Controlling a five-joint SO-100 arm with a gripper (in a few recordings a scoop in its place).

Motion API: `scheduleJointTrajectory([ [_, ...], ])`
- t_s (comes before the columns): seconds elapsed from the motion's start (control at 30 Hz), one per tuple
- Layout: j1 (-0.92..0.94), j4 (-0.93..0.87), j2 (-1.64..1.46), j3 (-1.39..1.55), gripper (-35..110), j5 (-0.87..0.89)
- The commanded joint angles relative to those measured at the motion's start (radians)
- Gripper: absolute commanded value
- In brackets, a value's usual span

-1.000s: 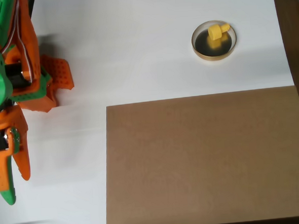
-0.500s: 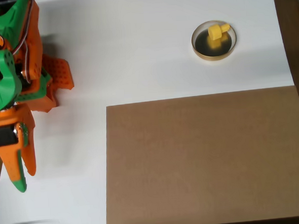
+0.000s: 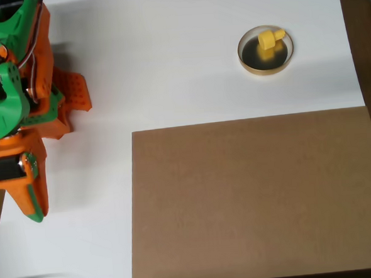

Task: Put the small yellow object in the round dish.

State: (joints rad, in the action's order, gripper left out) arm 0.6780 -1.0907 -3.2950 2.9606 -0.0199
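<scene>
I read no text, labels, brands or numbers on anything in the overhead view.

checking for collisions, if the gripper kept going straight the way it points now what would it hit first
In the overhead view the gripper points toward the picture's bottom edge, over bare white table. Nothing stands in that line; the brown board lies off to the right. Its height is unclear.

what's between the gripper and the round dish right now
In the overhead view, bare white table lies between the gripper at the left edge and the round dish, which holds the small yellow object. The brown board sits just below that line.
</scene>
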Motion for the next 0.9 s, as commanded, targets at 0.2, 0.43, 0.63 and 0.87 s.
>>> scheduleJointTrajectory([
  [0.2,-0.025,0.008,-0.032,0.002,0,-0.118],
  [0.43,0.021,0.02,-0.032,0.005,0,-0.052],
  [0.63,0.055,0.035,-0.032,0.009,0,-0.006],
  [0.87,0.057,0.035,-0.032,0.009,0,-0.006],
])
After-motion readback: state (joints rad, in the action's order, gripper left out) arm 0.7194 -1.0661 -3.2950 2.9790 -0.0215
